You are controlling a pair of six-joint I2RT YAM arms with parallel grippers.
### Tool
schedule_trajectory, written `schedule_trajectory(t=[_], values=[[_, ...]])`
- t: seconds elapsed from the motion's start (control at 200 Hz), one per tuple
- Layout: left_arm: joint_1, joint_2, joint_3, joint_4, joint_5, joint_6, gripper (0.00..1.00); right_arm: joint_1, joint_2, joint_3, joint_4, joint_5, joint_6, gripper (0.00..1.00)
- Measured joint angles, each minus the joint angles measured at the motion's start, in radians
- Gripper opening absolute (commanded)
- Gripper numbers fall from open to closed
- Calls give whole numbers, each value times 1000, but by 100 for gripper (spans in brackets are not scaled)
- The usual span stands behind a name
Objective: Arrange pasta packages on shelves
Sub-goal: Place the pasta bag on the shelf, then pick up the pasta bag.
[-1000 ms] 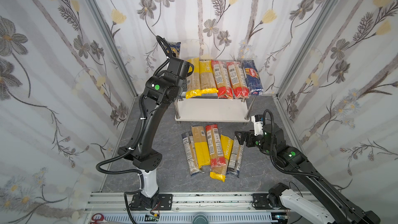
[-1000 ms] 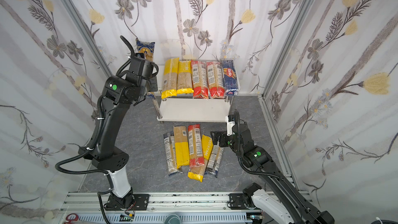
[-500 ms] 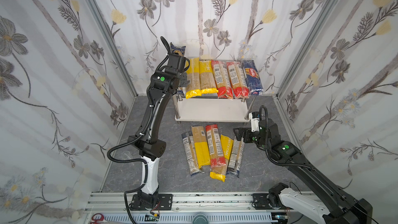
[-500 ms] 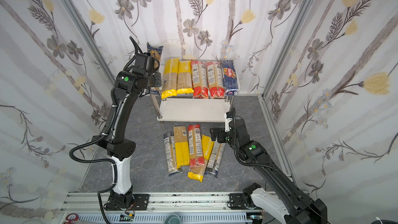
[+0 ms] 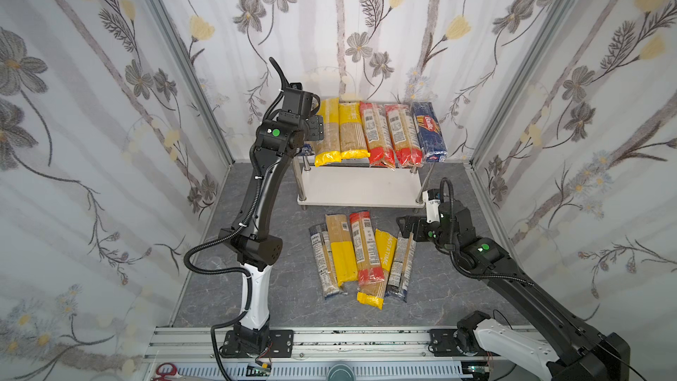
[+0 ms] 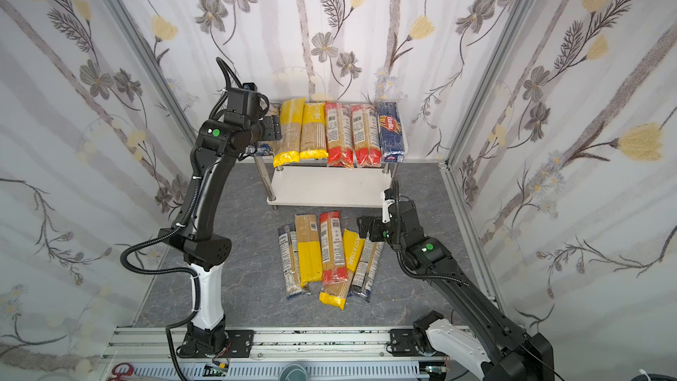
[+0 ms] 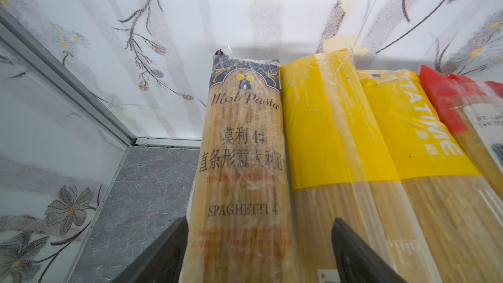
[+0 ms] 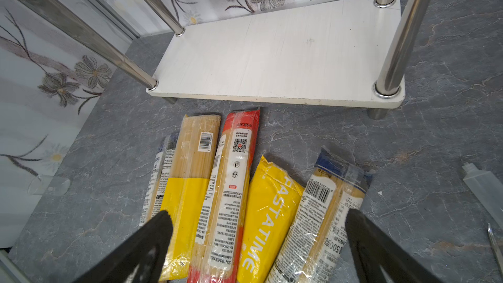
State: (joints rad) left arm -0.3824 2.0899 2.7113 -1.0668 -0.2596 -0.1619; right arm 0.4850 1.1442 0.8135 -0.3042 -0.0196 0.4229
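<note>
Opened since a second ago, the left tool (image 7: 260,220) stands spread around a crinkly clear dark-blue-topped spaghetti bag (image 7: 242,159). It lies on the top tier of the white-boarded, metal-legged rack (image 5: 359,186), mostly arm-hidden from above; right tool (image 8: 258,212) spread.

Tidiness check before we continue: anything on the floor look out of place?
Yes. A clear plastic syringe lies on the grey floor, apart from the pasta packs; it is no pasta.

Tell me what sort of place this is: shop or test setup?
Probably a staged test booth, not a shop: flowered wall panels in metal framing, a small shelf rack on a grey floor, and robot arms mounted on a rail.
</note>
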Motion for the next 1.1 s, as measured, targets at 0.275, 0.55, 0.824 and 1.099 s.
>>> schedule_trajectory(t=[0.275,0.55,0.824,1.099], values=[[-20,-114,-74,12,25,-33,95,0,-39,-21,-10,0,3,100],[-116,-328,-329,30,-20,-86,96,32,-98,-120,-33,0,41,100],[-227,-753,-987,192,-67,-209,100,206,-107,-195,-37,28,116,100],[-298,-1027,-1535,316,-39,-353,100,383,-59,-205,-37,115,211,99]])
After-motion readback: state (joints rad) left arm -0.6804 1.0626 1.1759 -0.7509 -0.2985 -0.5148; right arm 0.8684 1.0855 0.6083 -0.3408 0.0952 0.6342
